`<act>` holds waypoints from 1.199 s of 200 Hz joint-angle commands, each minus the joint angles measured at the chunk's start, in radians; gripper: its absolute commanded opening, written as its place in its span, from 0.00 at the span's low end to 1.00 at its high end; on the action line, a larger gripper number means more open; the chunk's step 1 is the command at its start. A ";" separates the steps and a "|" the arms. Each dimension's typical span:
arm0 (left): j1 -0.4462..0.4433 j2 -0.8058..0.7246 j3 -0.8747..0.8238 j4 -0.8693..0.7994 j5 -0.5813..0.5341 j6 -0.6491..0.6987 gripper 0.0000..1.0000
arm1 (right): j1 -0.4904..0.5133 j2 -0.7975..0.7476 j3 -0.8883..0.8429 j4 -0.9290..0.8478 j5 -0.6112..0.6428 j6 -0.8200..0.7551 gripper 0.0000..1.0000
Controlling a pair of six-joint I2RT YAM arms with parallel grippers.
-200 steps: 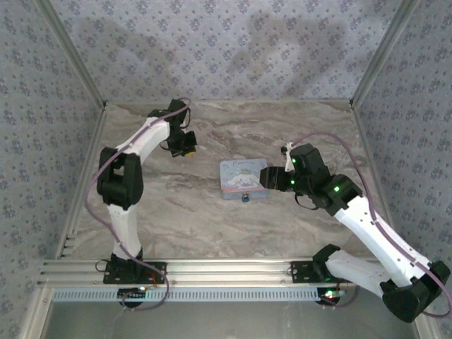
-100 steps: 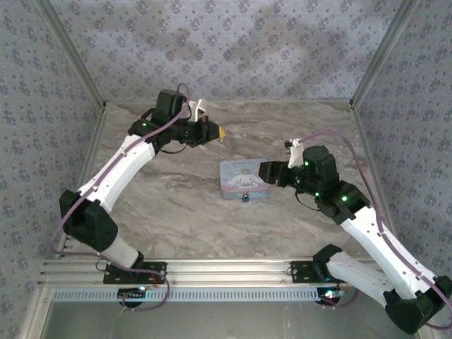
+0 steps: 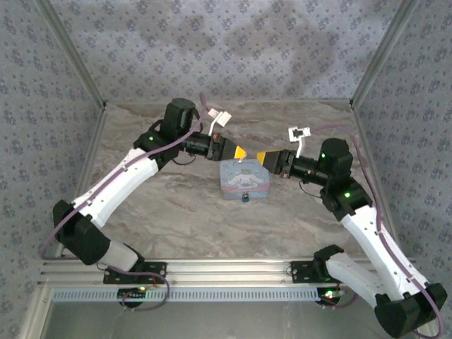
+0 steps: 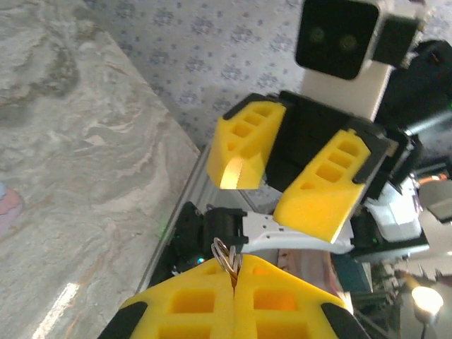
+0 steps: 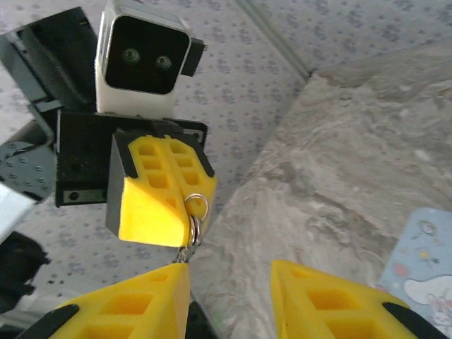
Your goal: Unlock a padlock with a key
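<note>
My left gripper [image 3: 239, 151] hovers above the far edge of the pale blue tin [image 3: 244, 178], shut on the key. In the left wrist view the key's rings [image 4: 227, 256] stick out from between the closed yellow pads [image 4: 183, 307]. My right gripper [image 3: 263, 157] faces it tip to tip, a small gap away. The right wrist view has my right gripper [image 5: 229, 282] open, and the key [image 5: 182, 253] dangles from the rings [image 5: 196, 212] just beside its left fingertip. The padlock [image 3: 245, 198] is a tiny dark lump at the tin's near edge.
The tin [image 5: 424, 261] lies mid-table on the marble top [image 3: 183, 205]. Patterned walls close in the back and both sides, and an aluminium rail [image 3: 226, 268] runs along the near edge by the arm bases.
The left arm swung from the far left to the centre, carrying the key. The right gripper rose from beside the tin, turned to face the left one, and its jaws narrowed.
</note>
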 commanded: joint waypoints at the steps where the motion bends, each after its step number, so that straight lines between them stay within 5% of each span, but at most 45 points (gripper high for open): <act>1: -0.011 -0.037 -0.003 0.069 0.068 0.027 0.00 | -0.006 -0.017 -0.027 0.149 -0.096 0.082 0.34; 189: -0.060 -0.018 0.021 0.151 0.135 0.012 0.00 | 0.060 -0.001 -0.054 0.277 -0.140 0.123 0.30; 240: -0.067 -0.021 0.015 0.179 0.155 0.002 0.00 | 0.080 0.004 -0.057 0.309 -0.147 0.120 0.13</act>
